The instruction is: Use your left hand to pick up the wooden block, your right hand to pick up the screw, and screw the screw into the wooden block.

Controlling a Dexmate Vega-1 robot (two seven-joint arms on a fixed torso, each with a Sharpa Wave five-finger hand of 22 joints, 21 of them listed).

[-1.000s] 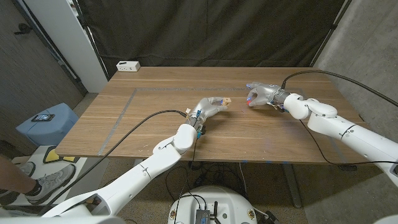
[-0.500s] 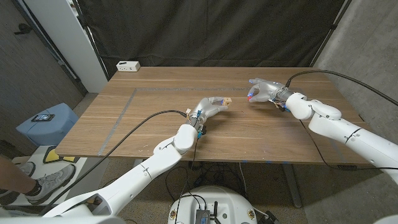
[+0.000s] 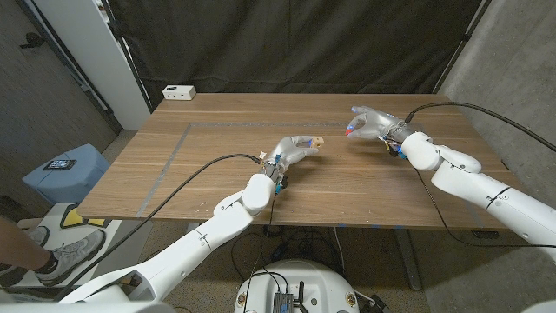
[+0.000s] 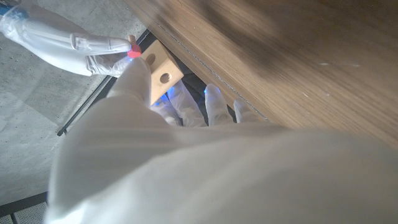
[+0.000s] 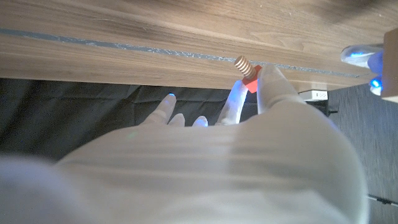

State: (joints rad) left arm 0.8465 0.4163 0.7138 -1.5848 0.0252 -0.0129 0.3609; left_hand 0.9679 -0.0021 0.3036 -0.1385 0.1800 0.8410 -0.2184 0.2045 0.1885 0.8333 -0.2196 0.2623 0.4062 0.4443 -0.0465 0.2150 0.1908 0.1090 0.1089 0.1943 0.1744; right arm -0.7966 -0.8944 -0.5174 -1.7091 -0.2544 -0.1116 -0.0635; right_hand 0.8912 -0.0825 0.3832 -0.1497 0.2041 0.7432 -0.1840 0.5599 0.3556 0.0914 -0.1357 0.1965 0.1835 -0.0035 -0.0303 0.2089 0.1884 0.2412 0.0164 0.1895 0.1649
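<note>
From the head view, the left hand (image 3: 291, 150) holds the wooden block (image 3: 318, 142) up over the middle of the table (image 3: 200, 165). The right hand (image 3: 369, 122) pinches the red-headed screw (image 3: 350, 134), apart from the block.

Left wrist view: fingers (image 4: 214, 102) grip the block (image 4: 159, 71), holes facing out.

Right wrist view: fingertips (image 5: 268, 78) clamp the screw (image 5: 244, 68), threaded end free.

The small pale wooden block (image 4: 159, 72) — flat-faced, with two round holes drilled through one side — sits just right of the head view's centre, lifted off the table in the left hand's (image 3: 294, 149) fingertips. The short screw (image 5: 244, 67) — red head, tan threaded wooden shaft — is pinched in the right hand (image 3: 368, 122) further right and slightly higher in that frame, apart from the block.
</note>
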